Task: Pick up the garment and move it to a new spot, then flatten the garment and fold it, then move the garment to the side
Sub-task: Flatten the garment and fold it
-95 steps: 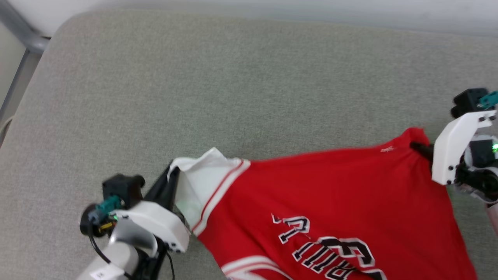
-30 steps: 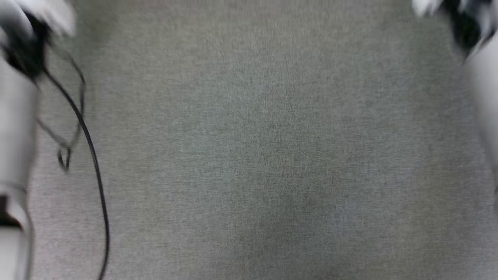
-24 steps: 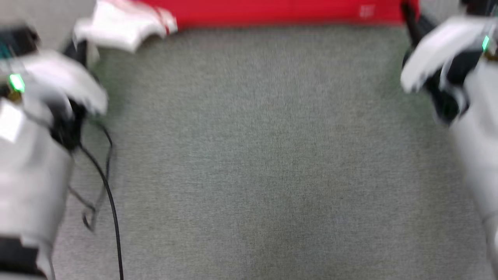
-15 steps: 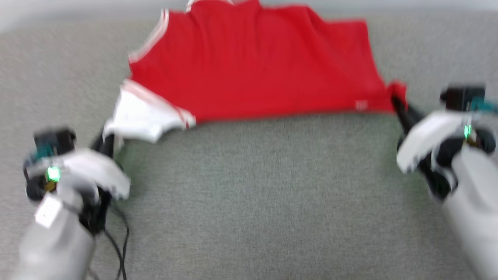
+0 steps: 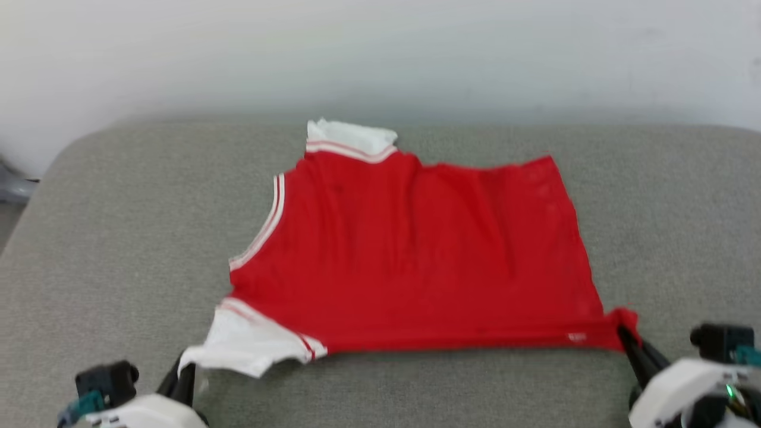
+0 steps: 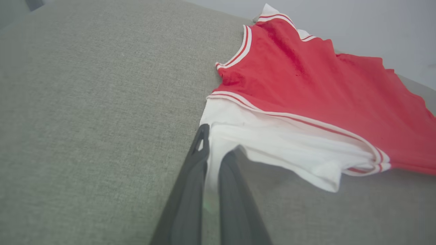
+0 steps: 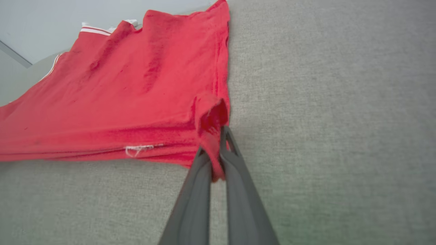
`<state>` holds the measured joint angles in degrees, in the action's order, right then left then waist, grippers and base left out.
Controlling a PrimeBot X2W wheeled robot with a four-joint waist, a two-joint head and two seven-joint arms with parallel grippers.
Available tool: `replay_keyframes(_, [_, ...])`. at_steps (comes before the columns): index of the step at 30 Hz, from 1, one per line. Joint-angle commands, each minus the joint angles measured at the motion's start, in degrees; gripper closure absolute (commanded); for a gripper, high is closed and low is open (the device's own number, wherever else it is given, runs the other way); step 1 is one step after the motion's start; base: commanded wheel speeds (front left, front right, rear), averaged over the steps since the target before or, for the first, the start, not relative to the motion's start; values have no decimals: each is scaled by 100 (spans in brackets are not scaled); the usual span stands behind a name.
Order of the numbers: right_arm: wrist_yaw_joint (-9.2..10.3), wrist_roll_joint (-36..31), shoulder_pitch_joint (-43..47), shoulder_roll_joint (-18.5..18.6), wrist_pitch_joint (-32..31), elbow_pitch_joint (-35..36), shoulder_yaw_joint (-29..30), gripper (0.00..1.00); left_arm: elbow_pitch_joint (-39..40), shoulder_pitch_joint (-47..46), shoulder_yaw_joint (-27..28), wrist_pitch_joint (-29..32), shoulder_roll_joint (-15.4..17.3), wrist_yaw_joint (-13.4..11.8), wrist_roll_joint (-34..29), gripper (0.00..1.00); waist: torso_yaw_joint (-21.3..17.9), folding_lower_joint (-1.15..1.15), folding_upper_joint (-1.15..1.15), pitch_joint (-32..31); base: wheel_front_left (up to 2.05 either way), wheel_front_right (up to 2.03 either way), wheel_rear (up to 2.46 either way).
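Garment (image 5: pixel 416 255) lies spread out, red with white striped trim

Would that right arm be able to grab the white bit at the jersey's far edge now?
Probably not yet: the right gripper is shut on the garment at its near red corner, and the far white flap sticks out beyond the red cloth. Nothing blocks the way.

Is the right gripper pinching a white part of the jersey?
No, in the right wrist view the right gripper is shut on a bunched red corner of the garment.
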<state>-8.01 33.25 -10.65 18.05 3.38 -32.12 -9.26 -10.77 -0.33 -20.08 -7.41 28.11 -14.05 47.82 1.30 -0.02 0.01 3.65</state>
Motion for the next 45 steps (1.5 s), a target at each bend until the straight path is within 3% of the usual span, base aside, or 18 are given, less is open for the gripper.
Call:
replay_keyframes(1, [96,-51,283,167,-37,70,300,100,111,230,180,10,214,-242,15,100,102,2,-1,-174,0,0,0])
replay_keyframes(10, [98,-792,2219,-620,-966,1999,1635,100,1915,1670,357,406,533,-1142,115,100,320,2,-1,-319,0,0,0])
replay_keyframes(16, [98,-1300,2806,-1190,-1694,3166,2147,100,2530,1815,386,615,695,-1327,97,100,343,2,-1,-188,0,0,0])
replay_keyframes(21, [93,-1582,2505,-1328,-2072,3652,2168,100,2541,1240,286,763,771,-1081,51,100,271,2,-1,28,0,0,0])
replay_keyframes(25, [79,-1706,2055,-1269,-2256,3655,2001,100,2213,552,137,898,731,-780,16,100,178,2,-1,261,0,0,0])
replay_keyframes(35, [60,-1709,1001,-1015,-2377,2981,1576,100,699,-1019,-297,1065,350,67,8,100,32,2,-1,846,0,0,0])
replay_keyframes(36, [59,-1669,780,-968,-2293,2772,1494,100,272,-1369,-389,1054,257,260,-14,100,11,2,-1,1016,0,0,0])
replay_keyframes(45, [59,-1624,288,-835,-2148,1927,1009,100,-830,-2021,-773,1618,98,827,107,100,-46,2,-1,1308,0,0,0])
